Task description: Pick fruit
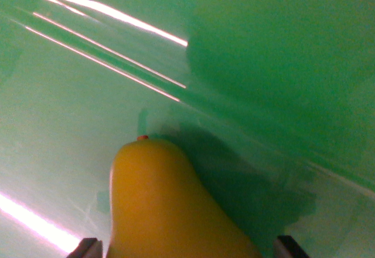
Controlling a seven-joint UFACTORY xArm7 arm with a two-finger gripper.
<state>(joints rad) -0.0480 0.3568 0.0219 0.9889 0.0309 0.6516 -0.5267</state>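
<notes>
The yellow fruit (pixel 170 205) and gripper (pixel 187 249) fingertips run off the bottom edge.

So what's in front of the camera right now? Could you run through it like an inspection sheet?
Surface: glossy green surface with bright streaks of reflected light across it.
Job's things: one yellow fruit, pear-like in shape, with a small red tip at its narrow end, filling the lower middle of the wrist view; it casts a dark shadow toward the wrist view's right.
Clutter: nothing seen.
Grippers: only two dark fingertips show at the bottom edge, one on each side of the fruit; gripper contact with the fruit cannot be told.
Cables: nothing seen.
Surroundings: a large dark shadow at the upper right; nothing else seen.
</notes>
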